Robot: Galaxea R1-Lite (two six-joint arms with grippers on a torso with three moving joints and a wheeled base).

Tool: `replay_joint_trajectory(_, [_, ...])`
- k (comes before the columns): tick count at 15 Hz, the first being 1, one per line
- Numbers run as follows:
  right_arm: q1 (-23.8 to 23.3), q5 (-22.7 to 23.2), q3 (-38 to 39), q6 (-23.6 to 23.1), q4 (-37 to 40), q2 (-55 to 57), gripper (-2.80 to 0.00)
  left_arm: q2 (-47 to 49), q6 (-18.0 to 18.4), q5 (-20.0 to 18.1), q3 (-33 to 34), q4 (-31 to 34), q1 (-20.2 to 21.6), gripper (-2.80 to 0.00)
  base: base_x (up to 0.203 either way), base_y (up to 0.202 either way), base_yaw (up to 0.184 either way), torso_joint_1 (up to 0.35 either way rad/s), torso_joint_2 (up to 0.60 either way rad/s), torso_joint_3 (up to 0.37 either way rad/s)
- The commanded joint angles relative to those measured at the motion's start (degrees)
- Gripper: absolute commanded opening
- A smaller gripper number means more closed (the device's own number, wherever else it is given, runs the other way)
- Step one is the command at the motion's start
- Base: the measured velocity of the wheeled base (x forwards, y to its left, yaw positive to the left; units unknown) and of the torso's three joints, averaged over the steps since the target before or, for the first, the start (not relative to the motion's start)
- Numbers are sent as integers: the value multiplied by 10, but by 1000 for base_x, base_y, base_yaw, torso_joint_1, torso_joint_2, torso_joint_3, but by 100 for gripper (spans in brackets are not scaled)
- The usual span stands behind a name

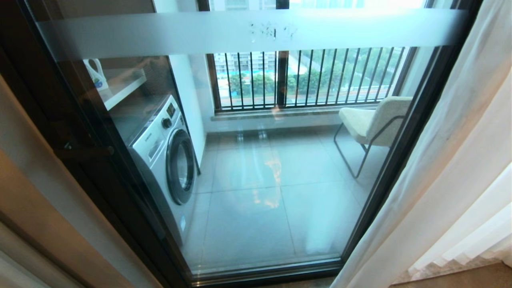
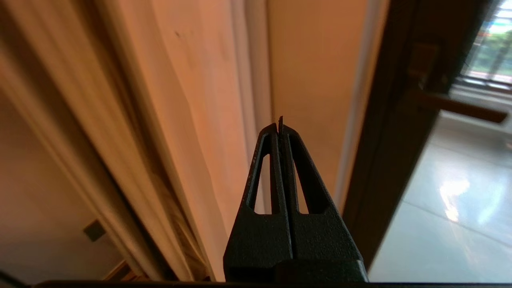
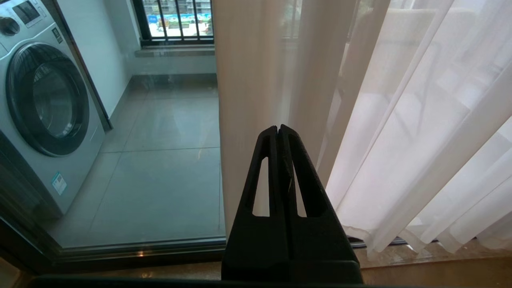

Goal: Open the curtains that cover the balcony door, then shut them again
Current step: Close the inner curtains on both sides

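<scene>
Balcony door: you are facing the tall sliding glass balcony door in its dark metal frame (image 1: 416, 132); a frosted horizontal band with small characters (image 1: 272, 31) is crossing its upper part, and most of the glass is standing uncovered.
Curtains: the sheer white floor-length curtains with soft vertical folds (image 1: 452, 168) are hanging bunched at the right side of the door, their hems resting near the threshold.
Left side: a thicker beige-tan drape (image 2: 168, 120) is hanging beside the dark door frame, just ahead of your left gripper.
Left gripper: your left gripper (image 2: 279, 126) is showing both black fingers pressed together, holding nothing, its tips pointing at the tan fabric without visible contact.
Right gripper: your right gripper (image 3: 278, 128) is likewise sitting with fingers together and empty, aimed at the inner edge of the white panels.
Beyond the glass: a white front-loading washing machine (image 1: 168, 156) is standing at the left, a cream chair on a thin metal frame (image 1: 374, 124) at the right, and a black-barred railing window (image 1: 304, 78) at the back over a glossy grey tiled floor (image 1: 256, 200).
</scene>
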Motion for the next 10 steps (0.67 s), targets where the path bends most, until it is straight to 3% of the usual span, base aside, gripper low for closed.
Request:
replay_joint_trajectory(1, [0,0,0,0,0,0,-280,89,0,29,-36,-15,1,-280,0,0,0,0,0,0])
replay_joint_trajectory(3, [0,0,0,0,0,0,-280,140,-7,52,-70,-24,5,-280,0,0,0,0,0,0])
replay_joint_trajectory(5, [0,1,0,0,0,1,-280,194,-37,81,-95,-27,8,-280,0,0,0,0,0,0])
replay_joint_trajectory(8, [0,0,0,0,0,1,-280,258,-82,167,-123,-28,11,-280,0,0,0,0,0,0])
replay_joint_trajectory(10, [0,0,0,0,0,1,-280,256,-85,173,-130,-28,24,-280,0,0,0,0,0,0])
